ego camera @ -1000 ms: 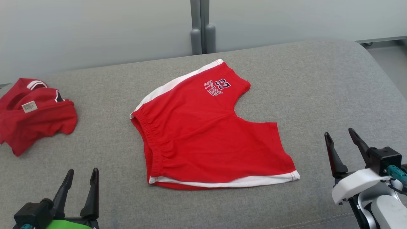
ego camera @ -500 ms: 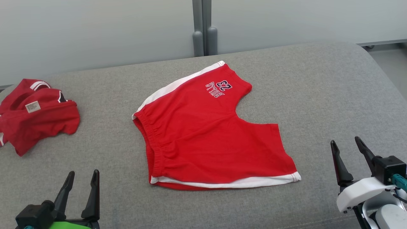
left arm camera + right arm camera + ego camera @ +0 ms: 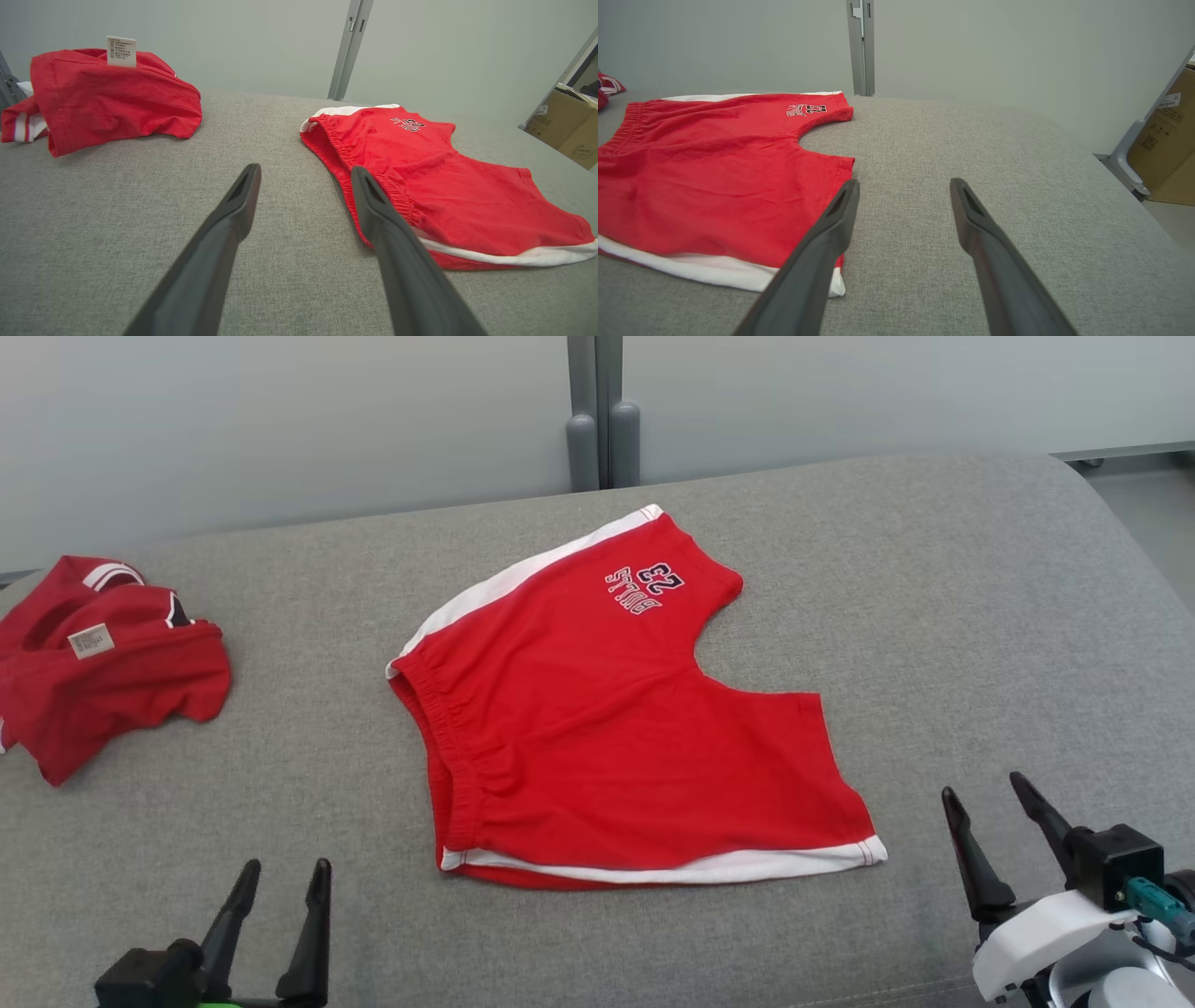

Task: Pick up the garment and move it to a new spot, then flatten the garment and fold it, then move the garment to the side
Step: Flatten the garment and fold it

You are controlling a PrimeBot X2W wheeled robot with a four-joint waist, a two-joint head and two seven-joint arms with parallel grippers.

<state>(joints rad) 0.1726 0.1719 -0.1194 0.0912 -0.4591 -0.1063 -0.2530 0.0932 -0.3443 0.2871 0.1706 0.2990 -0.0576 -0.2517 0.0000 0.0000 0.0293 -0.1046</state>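
The garment (image 3: 607,728) is a pair of red shorts with white side stripes and a "23" print, lying flat in the middle of the grey cushion (image 3: 934,616). It also shows in the left wrist view as the garment (image 3: 448,196) and in the right wrist view as the garment (image 3: 710,177). My left gripper (image 3: 285,873) hovers open near the front edge, left of the waistband. Open as well, my right gripper (image 3: 985,789) stands to the right of the near leg hem. Nothing sits between either pair of fingers.
A second red garment (image 3: 103,663) lies crumpled at the cushion's far left, label up. A grey post (image 3: 597,411) rises behind the cushion against a pale wall. Cardboard boxes (image 3: 1171,140) stand beyond the right edge.
Both grippers have drawn back toward the near edge, the left one also shifting right. The shorts lie unchanged; the camera shifted slightly.
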